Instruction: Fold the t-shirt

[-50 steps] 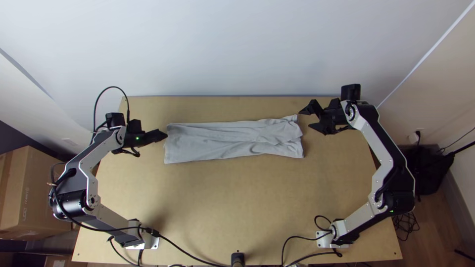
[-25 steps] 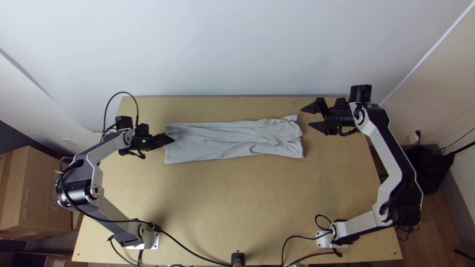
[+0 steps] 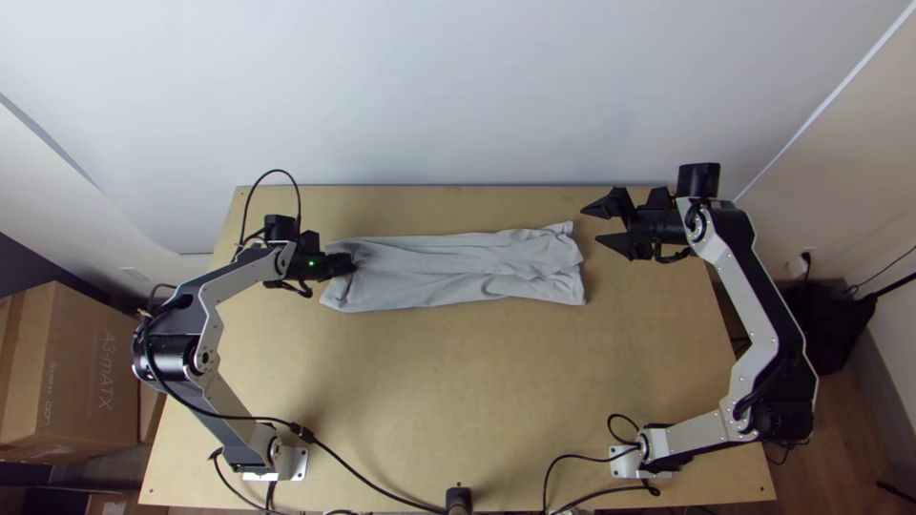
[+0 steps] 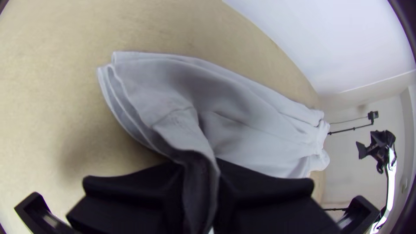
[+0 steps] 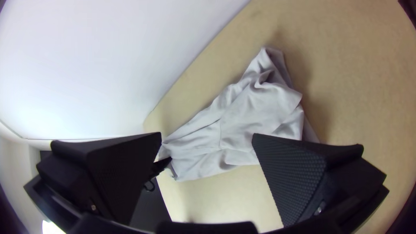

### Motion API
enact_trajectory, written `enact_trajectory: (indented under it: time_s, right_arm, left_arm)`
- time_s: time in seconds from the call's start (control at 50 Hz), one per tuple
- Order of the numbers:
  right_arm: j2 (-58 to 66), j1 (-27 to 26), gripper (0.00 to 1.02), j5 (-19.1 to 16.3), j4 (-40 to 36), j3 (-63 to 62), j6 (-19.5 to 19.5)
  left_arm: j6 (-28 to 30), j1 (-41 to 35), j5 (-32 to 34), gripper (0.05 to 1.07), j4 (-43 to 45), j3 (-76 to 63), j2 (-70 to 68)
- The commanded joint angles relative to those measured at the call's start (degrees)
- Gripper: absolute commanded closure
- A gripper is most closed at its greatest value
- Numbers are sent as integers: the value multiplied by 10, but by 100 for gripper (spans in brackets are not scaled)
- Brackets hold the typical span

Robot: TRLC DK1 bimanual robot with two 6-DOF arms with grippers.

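Observation:
A light grey t-shirt point(image 3: 448, 272) lies folded into a long strip across the far part of the table, rumpled at its right end. At the strip's left end is my left gripper point(image 3: 349, 265). In the left wrist view my left gripper point(image 4: 200, 190) is shut on the shirt point(image 4: 242, 125), with layered cloth rising between its fingers. Off the strip's right end, my right gripper point(image 3: 592, 225) stands open and touches no cloth. The right wrist view has my right gripper point(image 5: 207, 143) with its fingers wide apart, the shirt point(image 5: 242, 117) beyond them.
Bare wood of the table point(image 3: 429, 381) spreads in front of the shirt. A pale wall point(image 3: 458, 86) rises behind the far edge. Black cables point(image 3: 363, 486) run along the near edge. Cardboard boxes point(image 3: 76, 372) stand off the table's left side.
My left gripper has moved right onto the shirt's left end and closed on it, drawing the cloth slightly. My right arm has shifted a little to the right, its gripper still open.

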Motion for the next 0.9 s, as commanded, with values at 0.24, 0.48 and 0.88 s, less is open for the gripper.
enact_trajectory:
  time_s: [0.24,0.48,0.88]
  right_arm:
    - [-24,-7,6,-6,0,-17,1]
    - [-21,-4,6,-5,1,-18,-3]
    - [-34,-4,6,-6,1,-16,-3]
  left_arm:
    - [138,177,2,105,-112,-23,-70]
    - [277,326,4,105,-271,60,-78]
    - [232,200,8,105,-438,163,-189]
